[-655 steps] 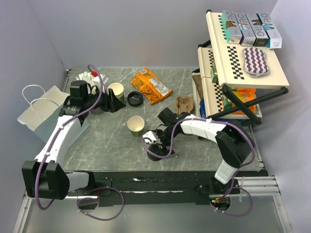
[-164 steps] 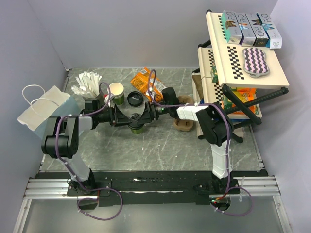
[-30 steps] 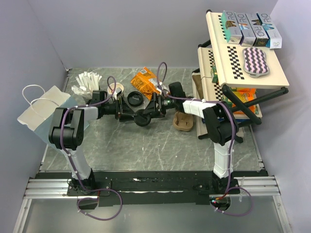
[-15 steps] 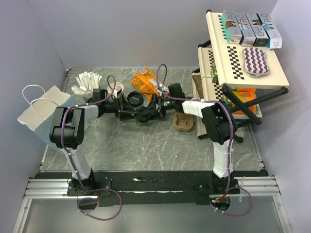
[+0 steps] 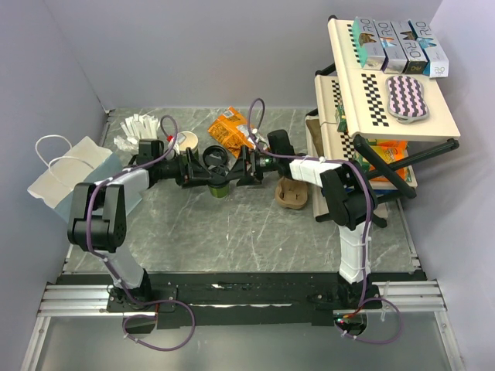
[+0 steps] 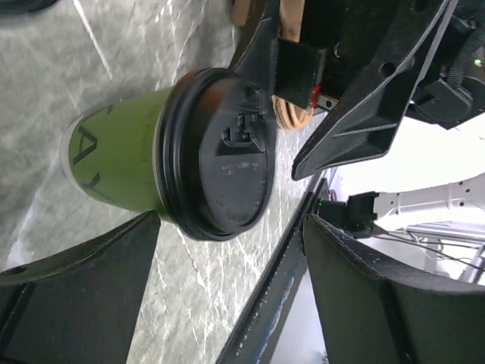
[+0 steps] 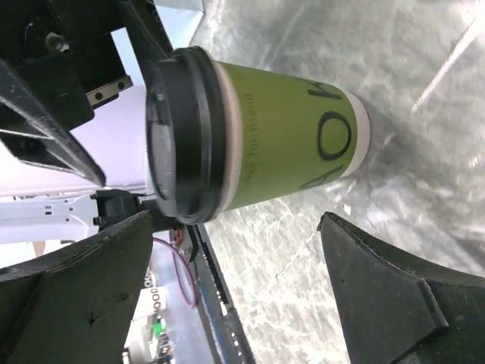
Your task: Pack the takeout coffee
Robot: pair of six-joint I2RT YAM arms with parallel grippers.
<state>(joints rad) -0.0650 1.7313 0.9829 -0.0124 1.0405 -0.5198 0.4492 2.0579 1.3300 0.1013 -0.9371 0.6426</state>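
Table (image 5: 255, 224): grey marble top. Both arms meet a bit toward 12 o'clock of centre.
Shelf rack (image 5: 379, 100) at 2 o'clock, out of the way.
Paper bag (image 5: 66, 174) at the 9 o'clock edge, mouth up. Likely the packing target.
Left gripper (image 6: 231, 224) comes in from the cup's 9 o'clock, jaws spread wide. Its wrist view shows the jaws open at the lid, so nothing is held.
Right gripper (image 7: 235, 224) comes in from the cup's 3 o'clock, also spread wide and at the lid, holding nothing.
Takeout coffee (image 5: 219, 185) stands upright on the table between the two grippers, both with fingertips at its lid. The black lid (image 6: 227, 152) is not yet seated all round.
A loose lid (image 5: 213, 158) and a lidless cup (image 5: 186, 143) sit just beyond, toward 11 o'clock. Not ours.

Step in hand, my read: still pressing the lid on, then pick up and bag.
- One arm only. The left is nearer the bag; the right should back off toward 3 o'clock first, since the fingers are crowded.
- Close on the green wall below the lid rim, not on the lid, or it may pop off.
- Squeeze lightly; the paper wall likely buckles.
- Keep the cup upright on the way to 9 o'clock and steer clear of the lidless cup.
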